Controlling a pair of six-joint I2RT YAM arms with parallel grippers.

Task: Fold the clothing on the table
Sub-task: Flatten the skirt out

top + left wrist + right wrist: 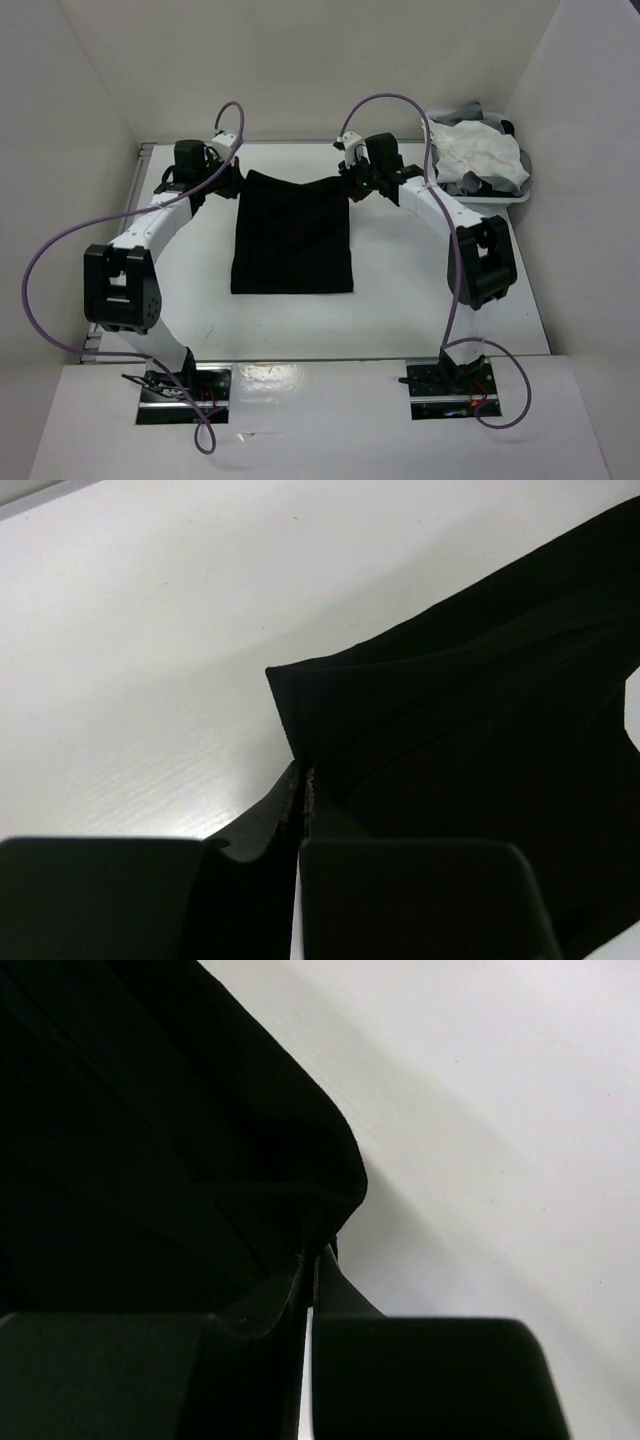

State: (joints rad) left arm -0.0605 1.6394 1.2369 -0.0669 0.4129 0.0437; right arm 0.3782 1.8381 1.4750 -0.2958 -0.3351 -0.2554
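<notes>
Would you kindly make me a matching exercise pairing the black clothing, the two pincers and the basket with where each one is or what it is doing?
Things:
1. clothing
2. left pincer
3. right pincer
4. basket

Places or states:
A. shut on the clothing's far right corner
B. at the far right edge of the table
C. lying between the two arms
D. shut on the clothing's far left corner

Pairs: 1-C, 2-D, 3-A, 4-B.

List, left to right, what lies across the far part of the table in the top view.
From the left: left claw, shut on one far corner → black clothing → right claw, shut on the other far corner → basket holding a white garment.
</notes>
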